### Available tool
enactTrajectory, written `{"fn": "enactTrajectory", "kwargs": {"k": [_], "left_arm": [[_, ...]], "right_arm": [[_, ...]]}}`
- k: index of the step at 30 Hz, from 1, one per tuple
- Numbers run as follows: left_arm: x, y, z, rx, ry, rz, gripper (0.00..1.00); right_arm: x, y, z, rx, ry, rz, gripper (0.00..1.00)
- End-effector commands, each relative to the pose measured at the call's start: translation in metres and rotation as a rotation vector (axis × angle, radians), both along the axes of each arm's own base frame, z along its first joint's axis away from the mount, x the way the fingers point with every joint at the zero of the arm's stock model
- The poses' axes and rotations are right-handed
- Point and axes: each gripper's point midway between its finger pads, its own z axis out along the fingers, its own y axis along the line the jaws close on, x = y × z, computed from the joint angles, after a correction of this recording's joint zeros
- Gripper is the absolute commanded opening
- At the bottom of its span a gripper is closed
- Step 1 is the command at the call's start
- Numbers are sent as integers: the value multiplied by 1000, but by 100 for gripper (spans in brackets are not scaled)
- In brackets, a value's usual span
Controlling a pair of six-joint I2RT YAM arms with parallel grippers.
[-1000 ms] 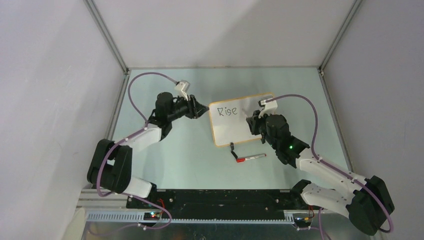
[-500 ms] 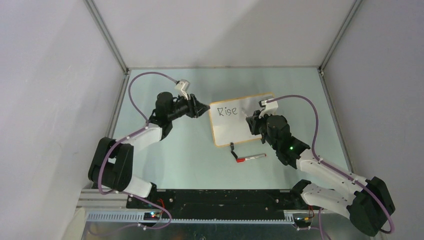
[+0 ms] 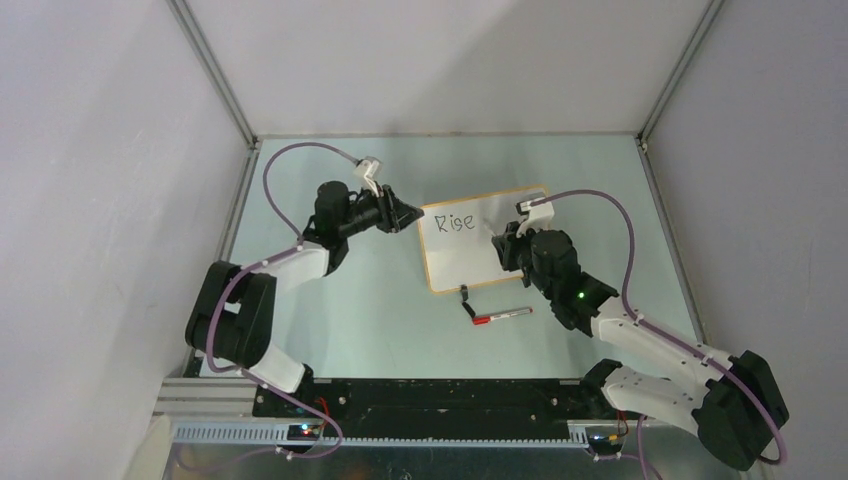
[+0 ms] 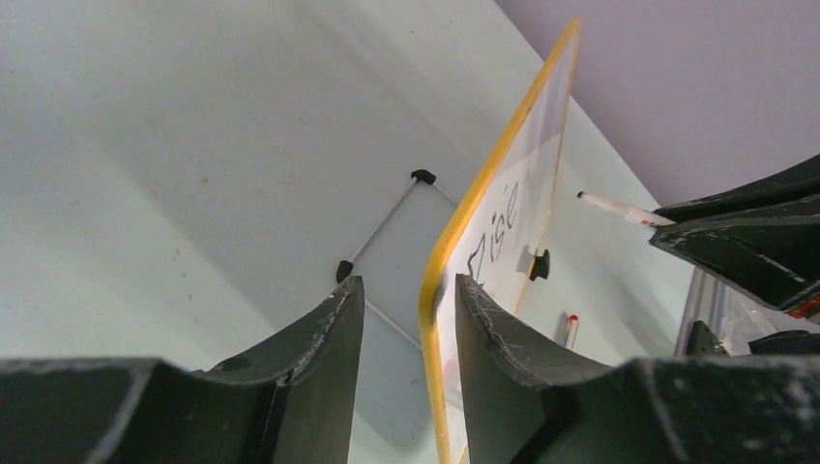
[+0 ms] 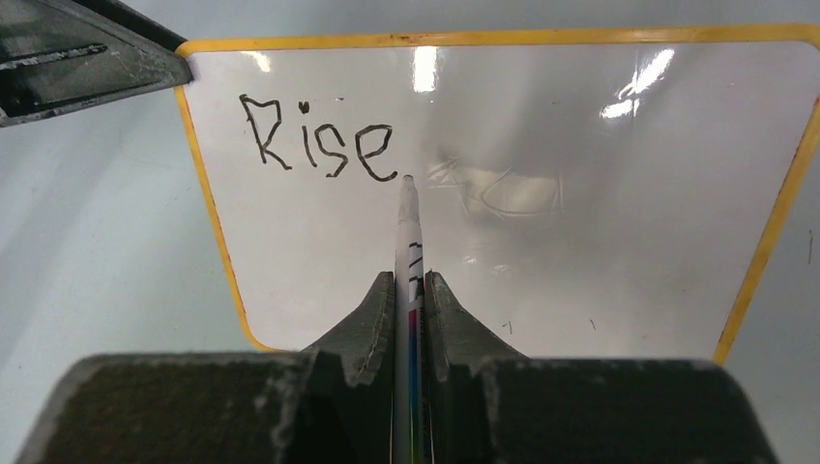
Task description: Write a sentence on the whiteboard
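Note:
The whiteboard (image 3: pixel 480 255) with its yellow frame stands propped on the table, and "Rise" (image 3: pixel 455 224) is written in black at its upper left. My left gripper (image 3: pixel 408 213) is open. Its fingers straddle the board's left edge (image 4: pixel 437 290), with the frame close to the right finger (image 4: pixel 483 329) and a gap to the left one. My right gripper (image 5: pixel 410 275) is shut on a white marker (image 5: pixel 409 232). The marker's tip sits just right of the "e" of "Rise" (image 5: pixel 319 145); I cannot tell whether it touches the board (image 5: pixel 580 271).
A red-capped pen (image 3: pixel 502 316) lies on the table in front of the board, beside a black clip foot (image 3: pixel 465 293). A thin wire stand with black feet (image 4: pixel 423 176) props the board from behind. Grey walls close the table on three sides.
My left arm has shifted slightly toward the board, its gripper now against the left edge. The right gripper and marker have barely moved. The writing is unchanged.

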Motion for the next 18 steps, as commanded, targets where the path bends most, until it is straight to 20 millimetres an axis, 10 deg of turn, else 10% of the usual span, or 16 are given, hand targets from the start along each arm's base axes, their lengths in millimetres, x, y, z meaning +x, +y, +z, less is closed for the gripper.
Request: {"fn": "enactTrajectory", "kwargs": {"k": [1,18], "left_arm": [[6,-10,30,-78,-81,-49,44],[6,-20,31,-117,-67,-112,10]], "right_arm": [[7,5,17,23,-26,2,0],[11,11,14,6,19,15,0]]}}
